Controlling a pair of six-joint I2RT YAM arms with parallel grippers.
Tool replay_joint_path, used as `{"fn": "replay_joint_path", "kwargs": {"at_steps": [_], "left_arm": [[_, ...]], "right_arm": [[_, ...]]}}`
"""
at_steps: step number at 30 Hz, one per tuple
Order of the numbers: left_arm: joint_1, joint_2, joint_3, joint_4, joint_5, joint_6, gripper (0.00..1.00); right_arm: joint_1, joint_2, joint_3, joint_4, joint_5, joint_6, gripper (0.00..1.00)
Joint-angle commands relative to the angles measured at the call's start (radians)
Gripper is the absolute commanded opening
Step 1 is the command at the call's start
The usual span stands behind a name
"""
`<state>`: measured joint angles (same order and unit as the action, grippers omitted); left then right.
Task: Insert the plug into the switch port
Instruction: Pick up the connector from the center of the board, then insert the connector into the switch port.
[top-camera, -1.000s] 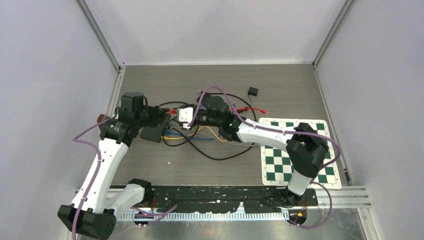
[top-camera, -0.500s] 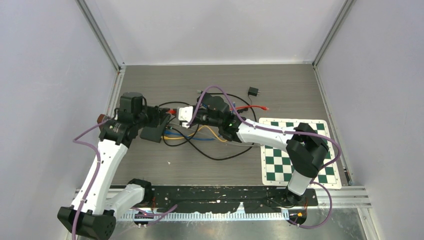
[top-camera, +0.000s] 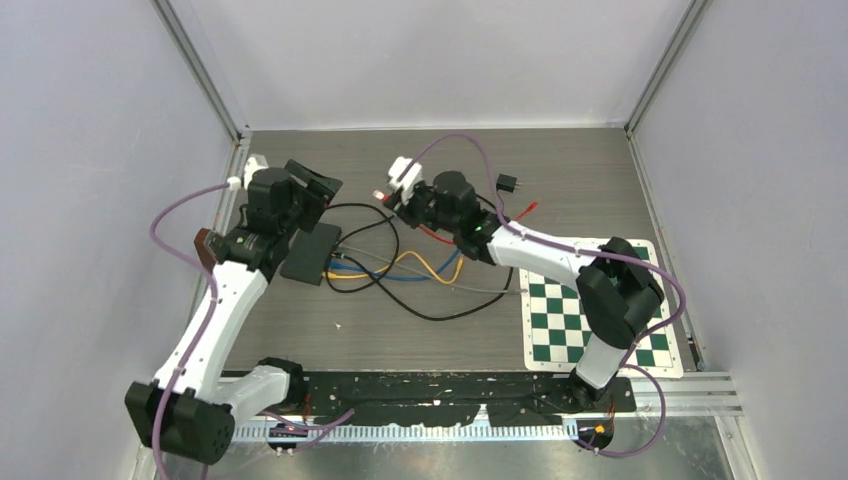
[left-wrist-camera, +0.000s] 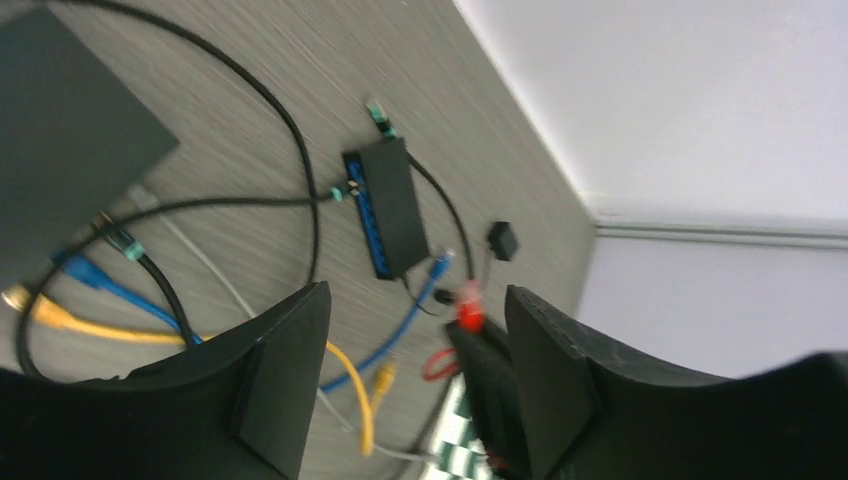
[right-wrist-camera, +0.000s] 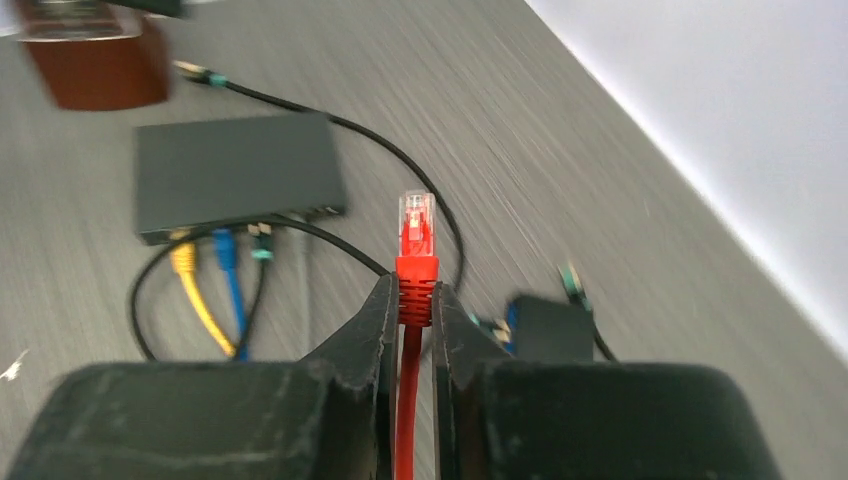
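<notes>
Red plug (right-wrist-camera: 416, 225) clamped by its boot in the closed right gripper (right-wrist-camera: 410, 292) above the table, long axis in line with the fingers, clear tip pointing away from the wrist and just right of the dark switch (right-wrist-camera: 238, 175). Left gripper (left-wrist-camera: 415, 300): jaws apart, nothing between them. The switch ports hold a yellow cable (right-wrist-camera: 195, 295) and a blue cable (right-wrist-camera: 232, 290); blur hides which ports are free.
</notes>
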<state>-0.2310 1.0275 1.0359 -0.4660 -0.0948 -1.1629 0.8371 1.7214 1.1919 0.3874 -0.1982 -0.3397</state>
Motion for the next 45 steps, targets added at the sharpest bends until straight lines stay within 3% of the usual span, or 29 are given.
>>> {"fn": "replay_joint_path", "kwargs": {"at_steps": [1,4,8,14,22,32,45], "left_arm": [[-0.001,0.141,0.018,0.179,-0.039,0.3,0.64],[-0.004,0.261,0.067,0.249,0.023,0.437,0.63],[-0.001,0.438,0.131,0.342,0.09,0.468,0.6],[0.003,0.728,0.323,0.335,0.196,0.467,0.54],[0.008,0.993,0.535,0.3,0.275,0.448,0.51],[0.013,1.118,0.613,0.254,0.315,0.405,0.52],[0.01,1.122,0.521,0.296,0.405,0.408,0.51]], "right_arm": [[-0.115,-0.039,0.04,-0.112,0.067,0.316,0.05],[-0.159,-0.026,0.061,-0.187,0.101,0.409,0.05],[-0.198,0.012,0.097,-0.364,0.173,0.538,0.05],[-0.251,0.108,0.172,-0.55,0.278,0.639,0.05],[-0.306,0.265,0.286,-0.654,0.304,0.66,0.05],[-0.34,0.373,0.368,-0.728,0.268,0.694,0.05],[-0.339,0.412,0.436,-0.595,0.092,0.756,0.05]]}}
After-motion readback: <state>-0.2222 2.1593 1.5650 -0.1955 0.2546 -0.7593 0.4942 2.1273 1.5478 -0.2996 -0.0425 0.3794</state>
